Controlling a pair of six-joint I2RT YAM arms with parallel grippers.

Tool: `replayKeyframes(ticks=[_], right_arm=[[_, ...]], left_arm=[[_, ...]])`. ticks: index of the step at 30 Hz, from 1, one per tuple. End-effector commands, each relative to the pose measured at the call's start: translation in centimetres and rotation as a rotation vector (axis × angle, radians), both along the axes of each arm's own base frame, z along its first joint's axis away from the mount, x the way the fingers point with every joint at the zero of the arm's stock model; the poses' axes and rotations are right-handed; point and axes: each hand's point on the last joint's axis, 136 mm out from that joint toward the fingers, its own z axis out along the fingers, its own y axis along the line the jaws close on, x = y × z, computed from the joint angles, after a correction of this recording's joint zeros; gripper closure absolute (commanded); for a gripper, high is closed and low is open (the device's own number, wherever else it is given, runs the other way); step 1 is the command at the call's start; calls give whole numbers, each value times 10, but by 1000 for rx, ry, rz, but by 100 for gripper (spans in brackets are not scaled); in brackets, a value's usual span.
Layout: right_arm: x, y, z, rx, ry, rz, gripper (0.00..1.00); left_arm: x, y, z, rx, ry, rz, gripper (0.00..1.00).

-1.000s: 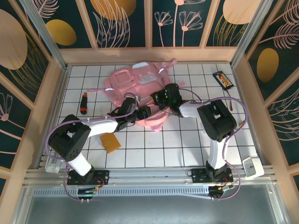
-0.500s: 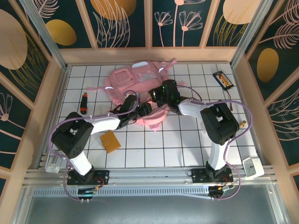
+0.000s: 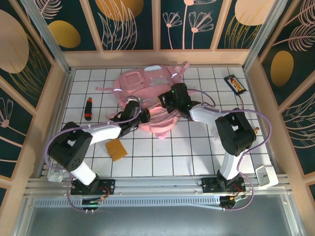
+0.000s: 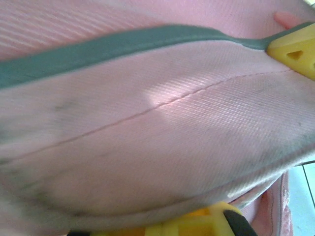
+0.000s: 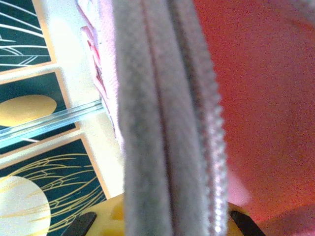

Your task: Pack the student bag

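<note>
The student bag, a big soft pink backpack, lies at the back middle of the tiled table, and its near part is bunched up between the two arms. My left gripper is shut on the bag's near-left fabric. In the left wrist view, pink cloth with a grey trim runs between the yellow fingers. My right gripper is shut on the bag's opening edge. In the right wrist view, the grey zip strip passes through the jaws, with the reddish inside beside it.
A black and red marker lies at the left. A tan flat piece lies near the left arm. A black case with coloured items sits at the back right. A white object rests on the front right rail.
My left gripper has closed on the bag's fabric. The left gripper and the bag's near part have shifted slightly toward the back and left.
</note>
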Motion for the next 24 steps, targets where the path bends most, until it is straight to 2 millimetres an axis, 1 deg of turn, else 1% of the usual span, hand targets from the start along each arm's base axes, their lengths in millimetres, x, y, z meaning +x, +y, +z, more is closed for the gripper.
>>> replayKeyframes(ticks=[1, 3, 5, 7, 8, 9, 10, 12, 15, 18, 20, 24], right_arm=[[-9, 2, 29, 13, -54, 86, 100], [-10, -1, 27, -6, -54, 96, 100], [-11, -3, 22, -24, -43, 111, 100], [-14, 0, 22, -15, -41, 133, 100], [-15, 1, 23, -4, -38, 138, 100], [-16, 2, 24, 5, -39, 144, 100], [-16, 4, 26, 12, -38, 149, 100], [-15, 6, 31, 27, -38, 149, 100], [-12, 8, 34, 38, -38, 149, 100], [-11, 10, 35, 41, -32, 149, 100], [-10, 11, 34, 46, -28, 154, 100], [-10, 12, 35, 57, -23, 152, 100]], left_arm=[[2, 10, 34, 4, -195, -60, 100], [-6, 10, 48, 24, -286, -133, 100], [-12, 11, 55, 37, -333, -165, 100], [-20, 4, 59, 30, -368, -243, 100], [-26, -6, 60, 17, -382, -316, 90], [-32, -17, 59, 8, -394, -400, 67], [-35, -25, 56, 4, -388, -459, 58], [-35, -39, 48, -26, -348, -521, 52], [-26, -48, 43, -68, -297, -509, 49], [-19, -54, 44, -91, -267, -500, 47], [-14, -53, 42, -82, -247, -475, 46], [-4, -47, 23, -13, -177, -425, 46]])
